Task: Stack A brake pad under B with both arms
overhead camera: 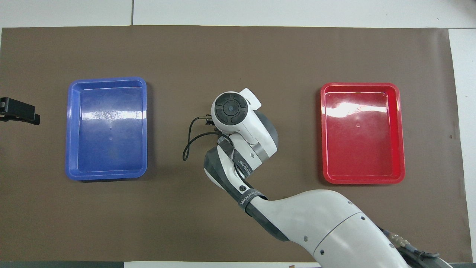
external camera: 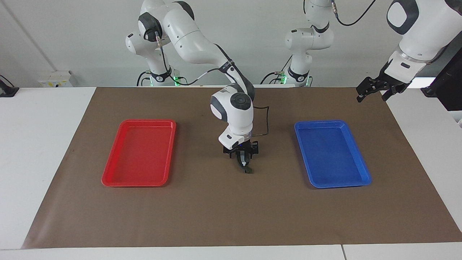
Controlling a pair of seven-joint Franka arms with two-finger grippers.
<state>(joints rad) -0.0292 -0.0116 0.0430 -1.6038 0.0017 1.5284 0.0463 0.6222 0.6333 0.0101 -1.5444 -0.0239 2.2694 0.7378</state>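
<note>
Matte brown paper mat point(external camera: 216, 213), left end effector point(external camera: 371, 94) wide-jawed, right end effector point(external camera: 243, 161) unreadable.

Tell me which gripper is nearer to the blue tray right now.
The left gripper. It hangs in the air off the blue tray's corner, at the left arm's end of the table. The right gripper is down over the mat's middle, between the two trays.
</note>
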